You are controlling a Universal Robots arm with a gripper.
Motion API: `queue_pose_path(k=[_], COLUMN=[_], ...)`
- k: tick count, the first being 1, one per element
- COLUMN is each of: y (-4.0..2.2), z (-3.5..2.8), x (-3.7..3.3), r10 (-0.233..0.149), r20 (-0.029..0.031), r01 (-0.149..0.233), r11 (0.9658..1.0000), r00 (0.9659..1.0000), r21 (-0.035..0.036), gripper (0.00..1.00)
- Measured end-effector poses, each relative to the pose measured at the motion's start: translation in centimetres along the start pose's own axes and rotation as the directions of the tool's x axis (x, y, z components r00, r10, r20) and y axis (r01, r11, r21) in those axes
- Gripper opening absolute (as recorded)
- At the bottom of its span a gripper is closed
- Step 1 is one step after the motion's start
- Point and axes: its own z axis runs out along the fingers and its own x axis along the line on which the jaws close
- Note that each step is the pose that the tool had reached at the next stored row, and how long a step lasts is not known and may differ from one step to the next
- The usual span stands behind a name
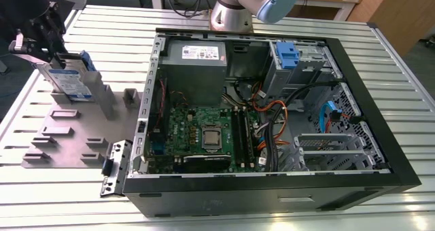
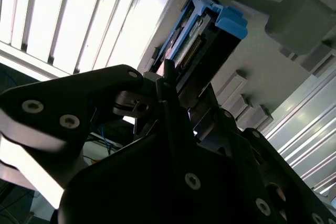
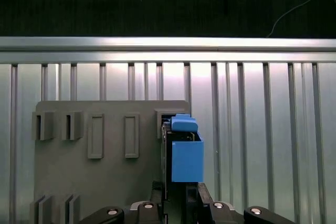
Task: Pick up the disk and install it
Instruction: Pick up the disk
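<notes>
At the exterior view's far left, over a grey plate (image 1: 68, 139) studded with blocks and slots: the claw (image 1: 60, 62), pointing down. Looks clenched on the disk (image 1: 68, 81), pinching its upper edge with one black finger against each flat face, though cannot quite vouch for firm contact, with the touching spots hidden. Holds the disk on edge and a little tilted, labelled face toward the exterior view's front, lower edge down at the plate's far end, just beside an upright grey post (image 1: 103, 96). In the first wrist view, straight down along the disk (image 3: 187, 156): a thin edge with bright blue frame, at the corner of the plate (image 3: 105, 182), the claw (image 3: 181, 195) straddling it. In the second wrist view, from close behind the claw (image 2: 173, 85): the disk (image 2: 210, 19) running away between the fingers, blue frame at its far end. Just to the exterior view's right of the plate: an open computer case (image 1: 272, 195), with a green circuit board (image 1: 204, 134), bundled cables (image 1: 272, 119) and a small blue bracket (image 1: 287, 55) in its far bay. Disk outside the case, well apart from that bay. Behind the case: the arm's grey base (image 1: 235, 9). Under everything: a ribbed metal table (image 1: 102, 32).
</notes>
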Motion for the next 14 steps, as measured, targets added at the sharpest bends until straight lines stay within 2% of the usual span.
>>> queue_pose_path(k=[8, 14], y=[0.00, 0.00], z=[-0.04, -0.05], x=[-0.01, -0.01], r10=[0.000, 0.000], r20=[-0.0002, -0.0042], r01=[0.000, 0.000], r11=[1.0000, 1.0000], r00=[1.0000, 1.0000], r21=[0.0000, 0.0000], gripper=[0.35, 0.35])
